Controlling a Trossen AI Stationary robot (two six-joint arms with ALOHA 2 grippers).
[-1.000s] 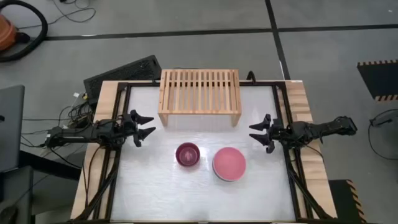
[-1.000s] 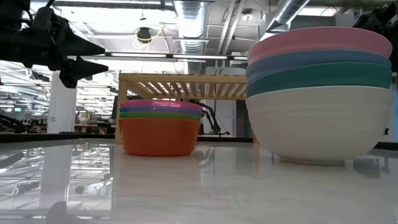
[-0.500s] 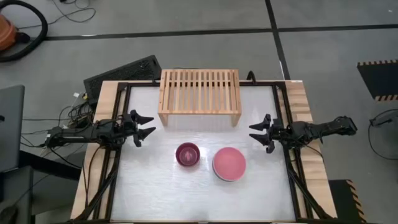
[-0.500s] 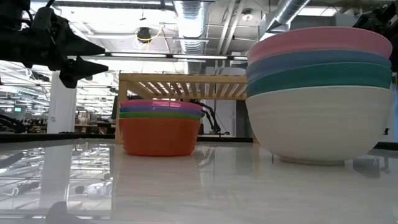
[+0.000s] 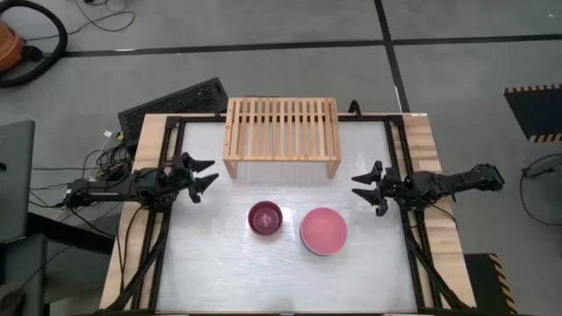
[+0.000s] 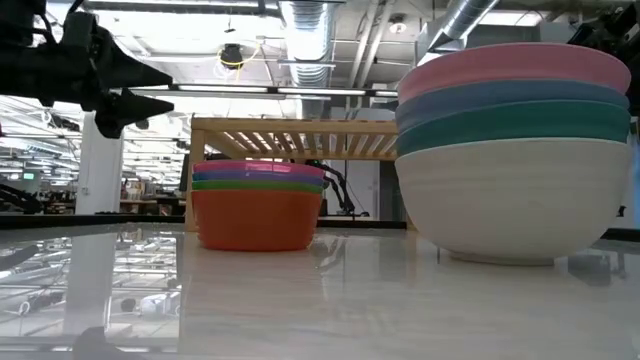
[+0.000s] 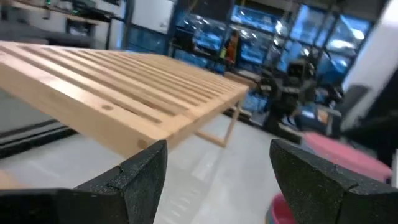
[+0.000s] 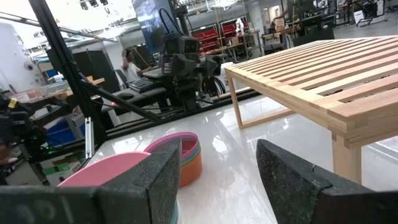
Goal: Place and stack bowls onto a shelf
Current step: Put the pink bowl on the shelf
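Both stacks of bowls mid-table: small stack (image 5: pixel 264 218), large stack (image 5: pixel 323 231). Shelf (image 5: pixel 281 136) at back edge, bare. Left gripper (image 5: pixel 204 176), right gripper (image 5: pixel 360 189) at side edges, jaws apart, empty. Risk imo: nested bowls stick, grab lifts several, or stack skids.

We see a black keyboard (image 5: pixel 172 103) lying off the white tabletop's (image 5: pixel 237 263) far left corner. An orange vacuum (image 5: pixel 10 46) with a black hose (image 5: pixel 46 39) sits on the grey floor (image 5: pixel 457 79).
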